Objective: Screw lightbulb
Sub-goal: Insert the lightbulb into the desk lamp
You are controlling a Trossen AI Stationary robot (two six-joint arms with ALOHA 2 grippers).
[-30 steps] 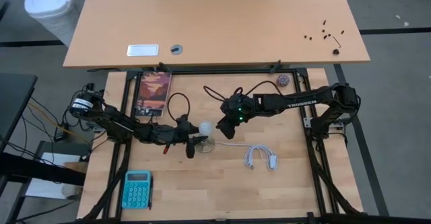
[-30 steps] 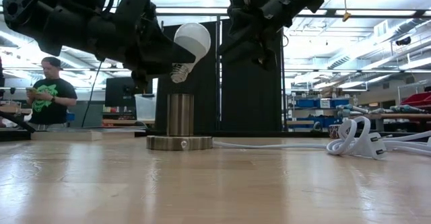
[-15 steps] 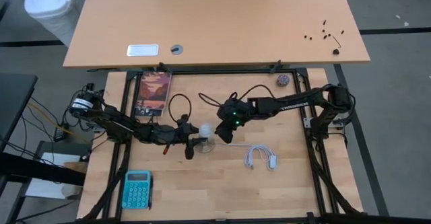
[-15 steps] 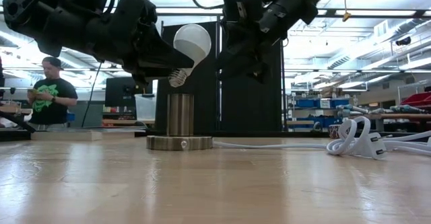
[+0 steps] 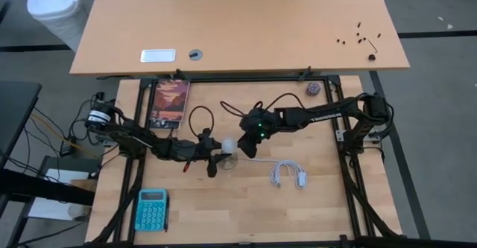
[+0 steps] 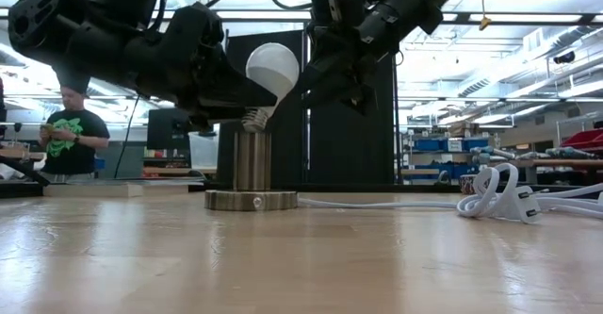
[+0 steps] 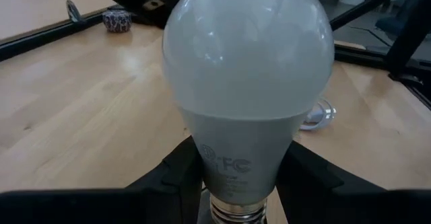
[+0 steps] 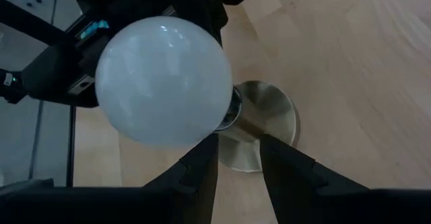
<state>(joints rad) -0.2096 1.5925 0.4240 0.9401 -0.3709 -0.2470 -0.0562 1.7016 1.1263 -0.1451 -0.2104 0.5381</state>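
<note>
Left gripper is clamped on the lightbulb, fingers pinching its grey neck just above the screw base. Bulb sits tilted, globe up and leaning right, base pointing down-left at the mouth of the metal socket; in the low view the thread looks to be at the socket rim, can't tell if it's actually in. Seen from above, bulb is near mid-table, over the socket's round base.

Right gripper hangs just right of the bulb, up at globe height, w/ its fingers set narrowly apart & nothing between them. Right wrist view looks down past them onto the globe & the socket base below it.

White cord runs from the socket to the right along the table. Coiled white cable w/ plug lies right of the socket, well apart. Teal calculator at near left, picture card at far left, small purplish ball at far right.

Person in green-print tee stands beyond the table, far left of the low view
</note>
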